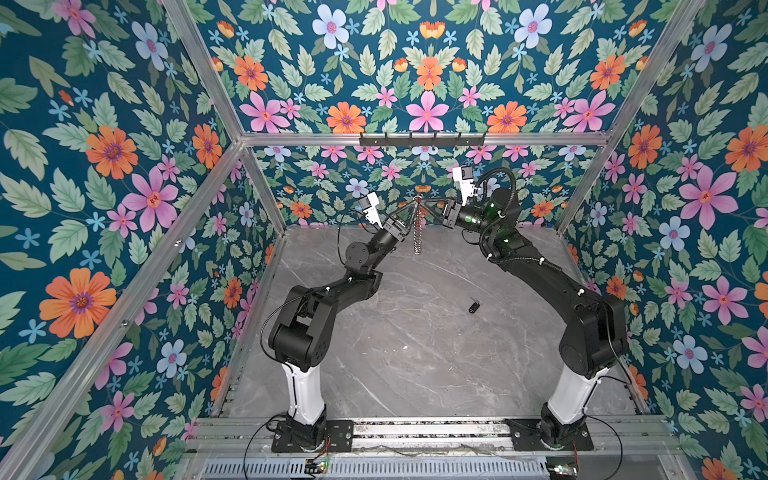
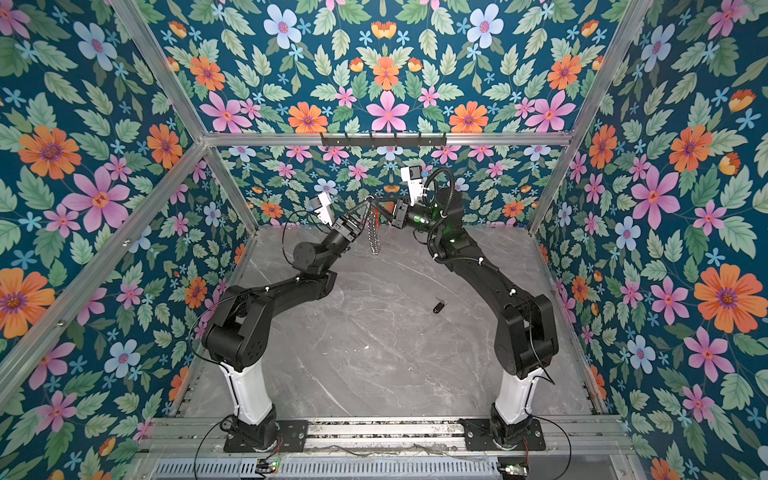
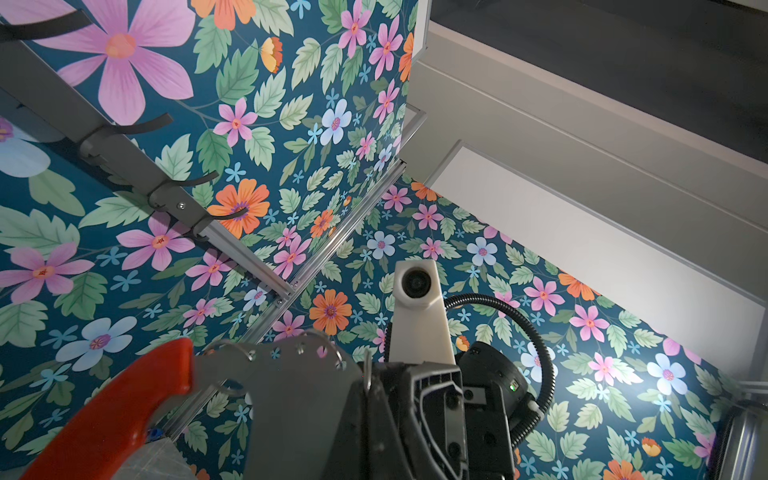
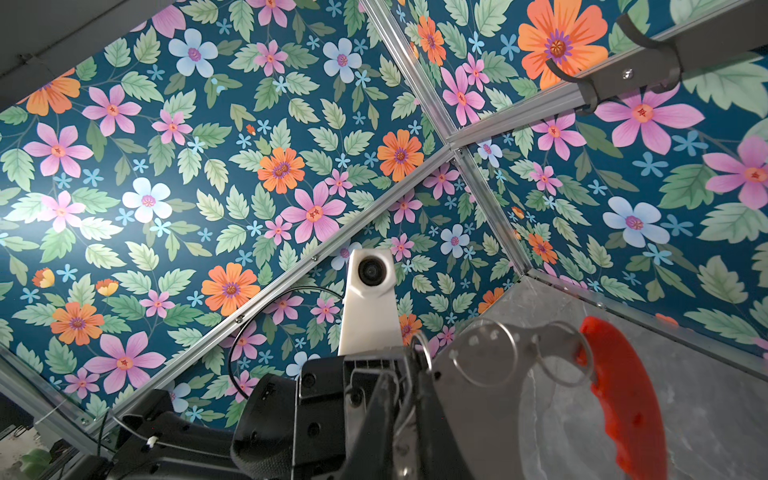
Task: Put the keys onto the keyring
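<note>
The grey marble surface (image 1: pixel 415 365) is walled by flowered panels on its left, far and right edges. The two arm bases sit on a rail along the near edge. Bare marble lies on every side of the one black key fob (image 1: pixel 473 306), which rests flat a little right of the surface's middle, touching nothing and well apart from both arms.

There is one keyring (image 1: pixel 419 235). It hangs in the air above the middle of the far edge, its fringe of steel loops dangling straight down, short of the marble. A wrist view shows its red bar (image 3: pixel 116 407) and a grey plate threaded with thin rings.

Both arms bow outward at the elbow, then lean inward and toward the far edge, wrists raised. The left claw (image 1: pixel 412 205) and the right claw (image 1: pixel 426 203) point at each other and meet at the top of the keyring. The left claw is clenched on the keyring. The right claw's tips touch the same spot, but whether it grips or has let go cannot be told.

A black hook rail (image 1: pixel 422 140) sits on the far frame bar above them.
</note>
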Robot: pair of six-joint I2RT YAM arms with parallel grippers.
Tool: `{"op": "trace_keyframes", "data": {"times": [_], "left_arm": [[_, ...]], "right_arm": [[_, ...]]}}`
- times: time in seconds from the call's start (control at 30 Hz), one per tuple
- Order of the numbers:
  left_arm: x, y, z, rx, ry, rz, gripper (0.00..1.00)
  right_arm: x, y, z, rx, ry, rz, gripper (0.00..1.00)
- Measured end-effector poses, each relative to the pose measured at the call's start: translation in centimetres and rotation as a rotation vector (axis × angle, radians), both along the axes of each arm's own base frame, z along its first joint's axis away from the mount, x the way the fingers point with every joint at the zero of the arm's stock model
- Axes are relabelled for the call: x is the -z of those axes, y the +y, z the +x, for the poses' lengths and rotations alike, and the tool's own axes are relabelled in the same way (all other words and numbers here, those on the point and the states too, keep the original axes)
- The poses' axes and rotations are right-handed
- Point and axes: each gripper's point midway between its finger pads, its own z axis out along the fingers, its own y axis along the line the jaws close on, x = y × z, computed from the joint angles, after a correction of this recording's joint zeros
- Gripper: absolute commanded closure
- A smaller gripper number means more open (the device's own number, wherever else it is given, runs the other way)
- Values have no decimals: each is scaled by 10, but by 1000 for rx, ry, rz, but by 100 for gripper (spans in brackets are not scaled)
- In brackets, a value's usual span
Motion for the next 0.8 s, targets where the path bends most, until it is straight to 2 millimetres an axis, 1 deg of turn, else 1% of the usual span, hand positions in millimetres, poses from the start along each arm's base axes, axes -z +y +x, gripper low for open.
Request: {"op": "trace_keyframes", "data": {"times": [0.1,0.3,0.47,0.63,0.8], "left_arm": [[0,0,0,0,5,2,100],[1,0,1,0,7,2,100],[2,0,0,3,12,4,100],[0,0,-2,5,0,0,100],[-3,0,-2,5,-8,-4,100]], "right_arm": [[-1,1,0,-6,1,5,77],[-2,0,0,-5,-3,11,73],[1,-7,5,10,23,20,67],[4,-9,4,8,43,22,67],[2,-7,2,-9,46,26,79]]}}
